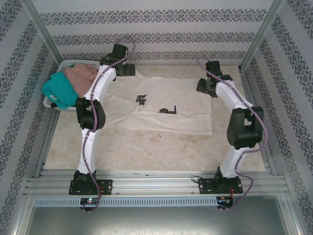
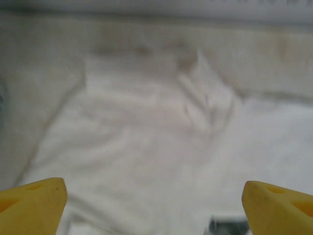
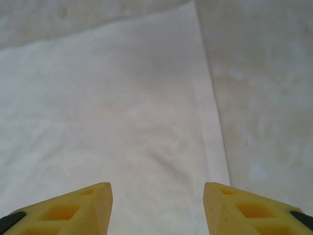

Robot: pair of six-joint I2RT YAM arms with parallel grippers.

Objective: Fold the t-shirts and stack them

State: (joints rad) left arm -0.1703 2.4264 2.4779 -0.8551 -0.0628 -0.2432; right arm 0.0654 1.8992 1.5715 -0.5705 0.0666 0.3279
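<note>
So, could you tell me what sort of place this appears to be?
Likely a robot lab enclosure: aluminium frame posts, patterned backdrop panels, and an extrusion mounting rail at the front.

At twelve o'clock stands a white back wall (image 1: 156, 19) papered with bands of dark grey floral pattern. The same paper covers the side walls at nine (image 1: 19, 98) and three o'clock (image 1: 298, 98). Slanting silver aluminium posts rise at eleven (image 1: 41, 29) and one o'clock (image 1: 261, 32). The mottled beige table top (image 1: 146, 152) is evenly and softly lit. At six o'clock run ribbed aluminium rails (image 1: 156, 181), a white slotted strip (image 1: 146, 201), then a dull grey metal sheet (image 1: 156, 220).
</note>
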